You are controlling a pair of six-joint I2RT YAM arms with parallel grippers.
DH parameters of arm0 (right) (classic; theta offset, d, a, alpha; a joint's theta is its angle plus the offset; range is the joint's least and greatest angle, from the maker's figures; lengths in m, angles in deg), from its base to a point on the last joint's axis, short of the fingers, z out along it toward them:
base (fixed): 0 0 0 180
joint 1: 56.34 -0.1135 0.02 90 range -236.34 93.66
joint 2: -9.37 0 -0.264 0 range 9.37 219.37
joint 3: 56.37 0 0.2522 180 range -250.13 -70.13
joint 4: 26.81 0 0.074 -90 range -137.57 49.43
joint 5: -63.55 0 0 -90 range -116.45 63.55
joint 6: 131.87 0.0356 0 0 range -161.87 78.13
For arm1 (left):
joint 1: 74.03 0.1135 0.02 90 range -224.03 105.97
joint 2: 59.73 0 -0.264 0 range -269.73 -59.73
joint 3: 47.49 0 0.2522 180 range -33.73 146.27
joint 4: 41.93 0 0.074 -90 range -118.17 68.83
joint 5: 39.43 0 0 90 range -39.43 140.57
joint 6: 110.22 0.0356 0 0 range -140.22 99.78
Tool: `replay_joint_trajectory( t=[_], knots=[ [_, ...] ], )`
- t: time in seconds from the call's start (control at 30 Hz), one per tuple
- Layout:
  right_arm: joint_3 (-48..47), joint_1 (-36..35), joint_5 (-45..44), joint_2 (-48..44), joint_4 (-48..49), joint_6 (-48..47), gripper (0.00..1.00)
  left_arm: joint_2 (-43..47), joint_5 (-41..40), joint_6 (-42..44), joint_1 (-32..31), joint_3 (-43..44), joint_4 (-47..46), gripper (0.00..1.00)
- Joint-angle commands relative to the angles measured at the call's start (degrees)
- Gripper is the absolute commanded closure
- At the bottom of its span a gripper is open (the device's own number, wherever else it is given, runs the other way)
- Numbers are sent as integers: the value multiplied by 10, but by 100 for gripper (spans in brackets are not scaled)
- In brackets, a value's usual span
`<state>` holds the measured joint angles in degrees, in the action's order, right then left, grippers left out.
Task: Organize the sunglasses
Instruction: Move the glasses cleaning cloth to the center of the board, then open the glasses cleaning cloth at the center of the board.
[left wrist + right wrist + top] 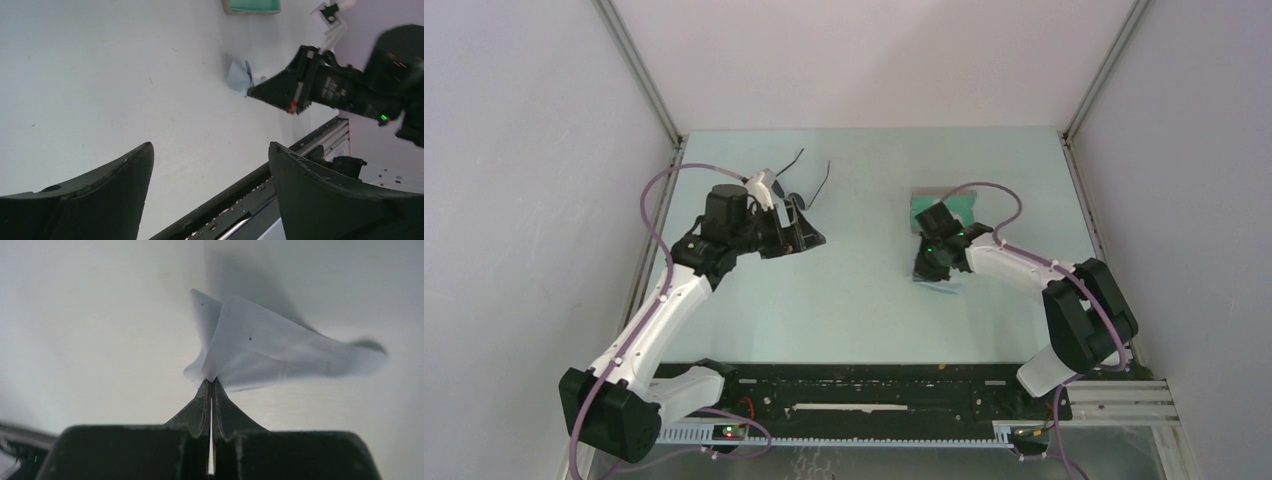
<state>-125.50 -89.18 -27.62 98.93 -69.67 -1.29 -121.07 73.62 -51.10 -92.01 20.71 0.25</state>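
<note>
Now we clamp our right tool (pixel 211 383) shut on the light blue cloth (pixel 272 352); our left tool (pixel 210 150) stands apart near the far-left sunglasses (pixel 825 176).

Pale mint tabletop (pixel 864 310) between plain white walls (pixel 854 60), aluminium corner struts (pixel 639 70), soft even light.

My sunglasses (pixel 802 192) lay just beyond my left gripper (pixel 809 230), apart from it: thin black wire, slim temple arms spread and pointing away, lenses partly hidden.
</note>
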Motion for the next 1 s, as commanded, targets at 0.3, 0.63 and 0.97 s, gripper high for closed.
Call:
replay_joint_trajectory(
  t=[0.3,0.63,0.97],
  knots=[
    [-65,-120,64,-12,39,-78,59,23,-1,-2,76,-12,21,11],
    [-63,-82,87,39,37,-53,69,-4,-64,-65,-27,-88,-20,18],
    [-138,-194,4,87,15,-71,61,-48,-101,-124,-59,-146,-49,30]
  ],
)
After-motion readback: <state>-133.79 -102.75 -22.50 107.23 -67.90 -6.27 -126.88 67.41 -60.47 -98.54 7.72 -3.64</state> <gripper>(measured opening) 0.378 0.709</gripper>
